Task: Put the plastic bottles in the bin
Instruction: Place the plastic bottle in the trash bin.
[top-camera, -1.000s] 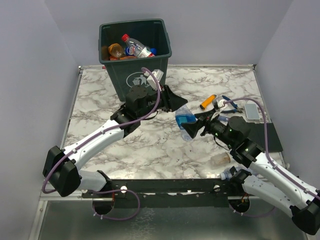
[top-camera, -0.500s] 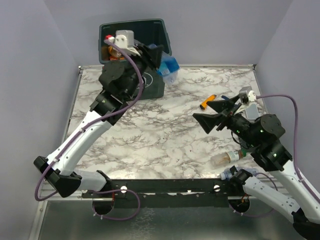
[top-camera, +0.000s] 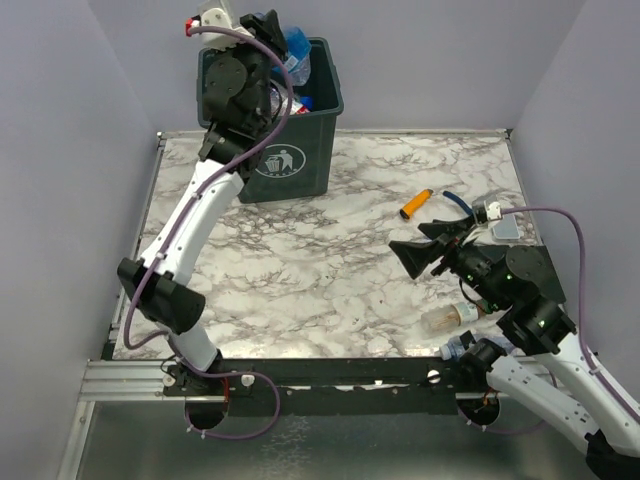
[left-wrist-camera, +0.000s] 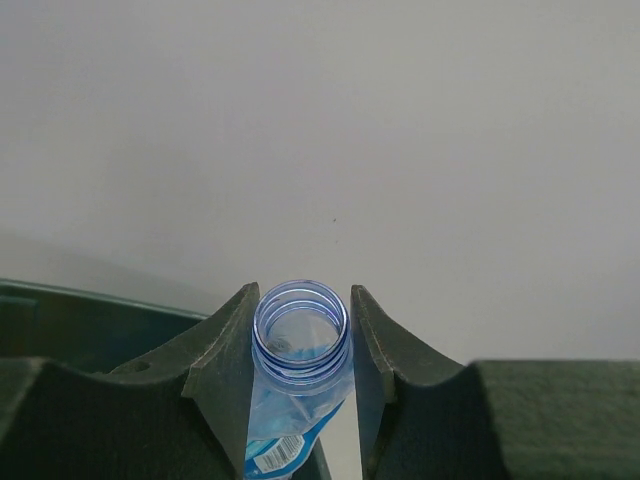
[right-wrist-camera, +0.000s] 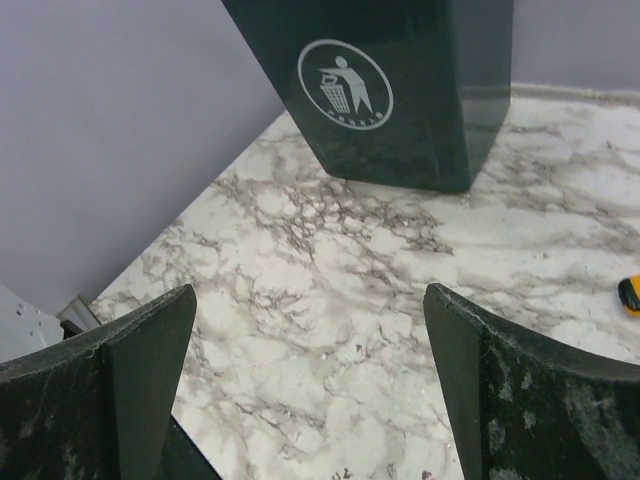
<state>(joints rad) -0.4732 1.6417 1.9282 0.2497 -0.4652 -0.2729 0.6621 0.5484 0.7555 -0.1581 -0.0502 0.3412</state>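
The left gripper (left-wrist-camera: 301, 295) was clamped on the open neck of 1 blue-labelled bottle (left-wrist-camera: 298, 350), held high over the bin (top-camera: 305, 150) at the table's far edge. The right gripper (right-wrist-camera: 310, 380) gaped wide, holding nothing, above the marble table (top-camera: 330, 270). What looked like a second bottle (top-camera: 443, 318) lay beside that arm.

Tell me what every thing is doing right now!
left claw, shut on the blue bottle, above the bin
blue bottle, capless, held by its neck
bin, upright, bottles inside
right claw, open, empty
clear bottle, lying on the table
orange cylinder, lying on the table
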